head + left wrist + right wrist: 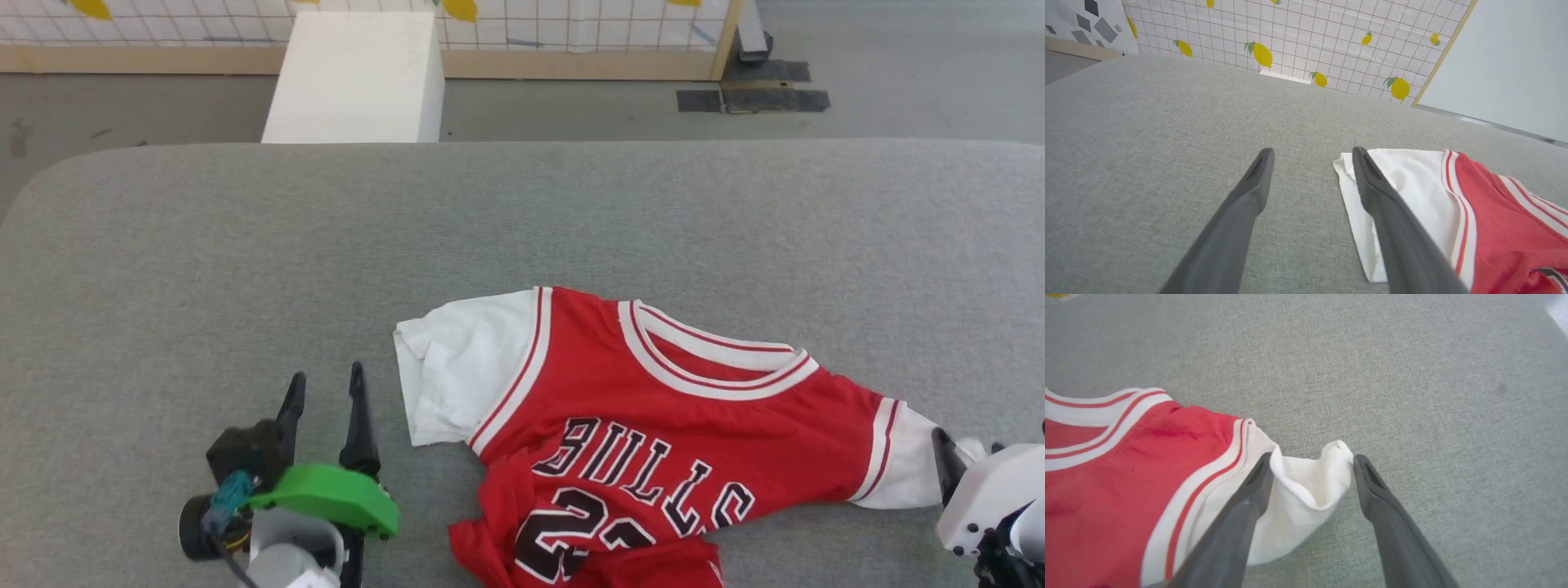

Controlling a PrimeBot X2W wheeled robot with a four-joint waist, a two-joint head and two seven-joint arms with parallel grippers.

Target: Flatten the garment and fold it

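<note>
Garment [653, 425] lies rumpled on grey desk [245, 245]. Left gripper [326, 374], jaws apart, sits just beside one white sleeve [1404, 183]; right gripper [1312, 457], jaws apart, straddles the other. White box [355, 77] stands beyond desk.

jaws: dark grey | left wrist cover [331, 496]: green | right wrist [984, 490]: white

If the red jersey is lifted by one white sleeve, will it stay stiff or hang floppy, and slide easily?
Probably floppy: the garment lies bunched at its hem, its sleeve puckered between the open fingers of the right gripper. It looks thin, so likely light. On the woven grey surface it may drag and wrinkle.
</note>
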